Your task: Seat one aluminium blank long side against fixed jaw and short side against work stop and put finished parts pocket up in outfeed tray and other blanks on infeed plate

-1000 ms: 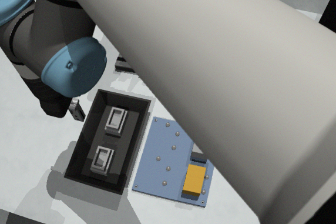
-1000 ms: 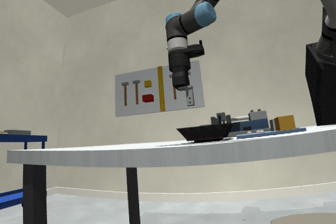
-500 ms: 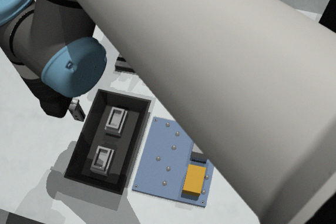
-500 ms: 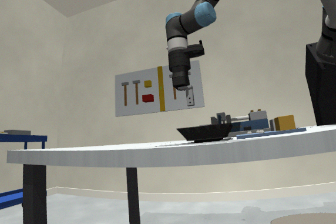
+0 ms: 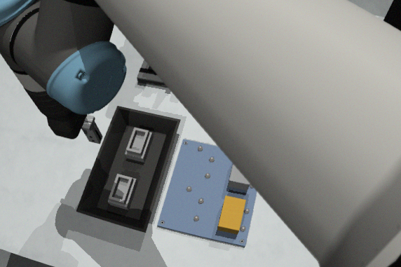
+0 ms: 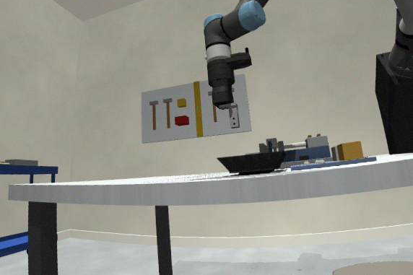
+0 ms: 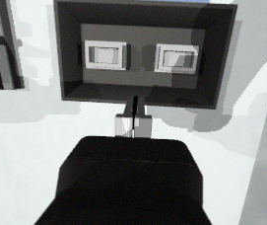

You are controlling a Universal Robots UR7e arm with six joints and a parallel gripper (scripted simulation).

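While the gripper [image 6: 233, 114] hangs in the air well above the white surface [image 6: 144, 190], its 2 fingers are pressed together with nothing between them. In the wrist view the fingers show as 2 thin dark blades touching along their length, pointing toward the near wall of the outfeed tray [image 7: 69, 59].

Seen from the top, the gripper [image 5: 92, 129] is just beside the tray's long left wall, outside it. The black outfeed tray [image 5: 102, 153] holds 2 grey finished parts, each lying flat on the tray floor with its rectangular pocket facing up. One finished part [image 5: 138, 142] is at the far end and the other finished part [image 5: 122, 189] is at the near end, apart from each other.

Just beside the tray on its right lies the blue infeed plate [image 5: 182, 198], dotted with small round pins. A brass blank [image 5: 231, 214] lies flat near the plate's right edge. An aluminium blank [image 5: 238, 180] sits just beyond it on the plate, partly hidden by the arm's large pale link [image 5: 263, 69].

From the exterior view, the vise [image 6: 307, 148] stands behind the tray; whether a blank sits in its opening cannot be told.
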